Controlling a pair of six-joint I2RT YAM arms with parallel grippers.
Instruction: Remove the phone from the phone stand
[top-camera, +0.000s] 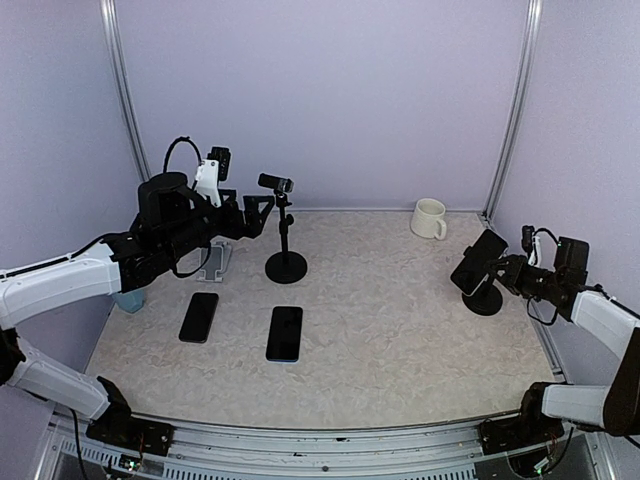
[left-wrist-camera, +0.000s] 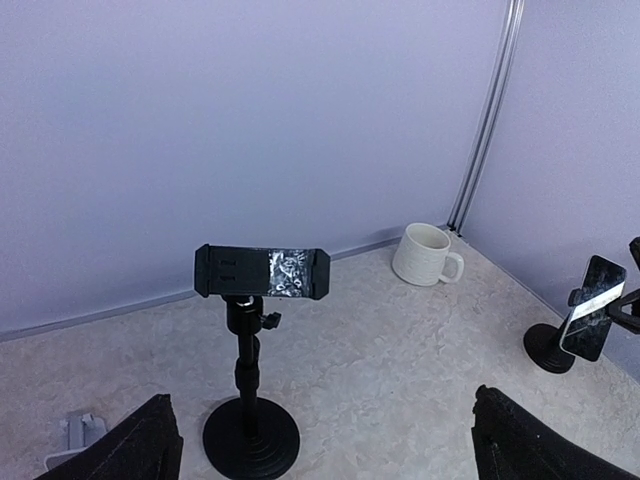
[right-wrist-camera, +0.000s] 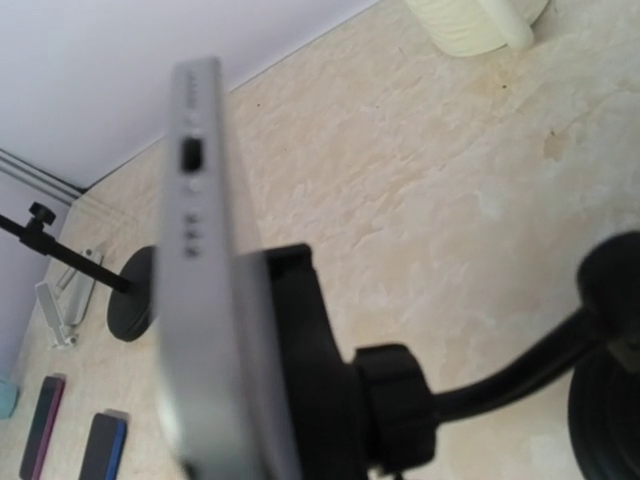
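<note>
The phone (top-camera: 478, 260) sits tilted in the clamp of the black phone stand (top-camera: 486, 301) at the table's right edge. In the right wrist view its silver edge (right-wrist-camera: 200, 280) fills the left centre, held by the stand's black clamp (right-wrist-camera: 320, 380). My right gripper (top-camera: 500, 270) is right behind the phone at clamp height. Its fingers are hidden, so I cannot tell whether they touch the phone. My left gripper (top-camera: 262, 212) hovers at the back left, open and empty, its fingers (left-wrist-camera: 150, 445) wide apart. The left wrist view shows the phone (left-wrist-camera: 592, 320) far to the right.
An empty black clamp stand (top-camera: 285, 245) stands just in front of the left gripper. Two dark phones (top-camera: 199, 316) (top-camera: 285, 333) lie flat at centre left. A small silver stand (top-camera: 214, 262) is at the left and a white mug (top-camera: 429, 218) at the back right.
</note>
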